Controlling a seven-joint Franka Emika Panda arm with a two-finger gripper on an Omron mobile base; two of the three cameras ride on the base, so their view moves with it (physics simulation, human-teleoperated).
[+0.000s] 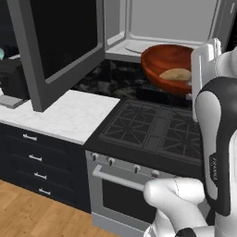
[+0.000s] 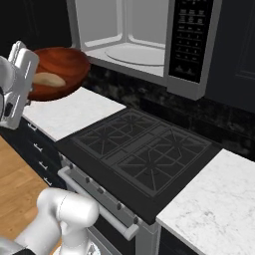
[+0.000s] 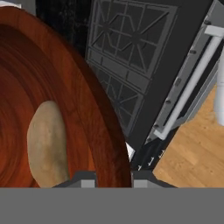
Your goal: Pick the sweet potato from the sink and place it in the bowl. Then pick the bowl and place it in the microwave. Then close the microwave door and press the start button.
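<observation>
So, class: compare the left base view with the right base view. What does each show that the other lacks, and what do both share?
Left base view alone: the open microwave door. Right base view alone: the microwave's button panel and a marble counter right of the stove. Both: the bowl carrying the sweet potato, held up near the open microwave, above the stove.

Sweet potato (image 1: 176,74) inside raised bowl (image 1: 162,59)

Honestly can't read anything here; the microwave (image 2: 149,45) control panel (image 2: 191,40) has tiny button labels, way too blurry.
</observation>
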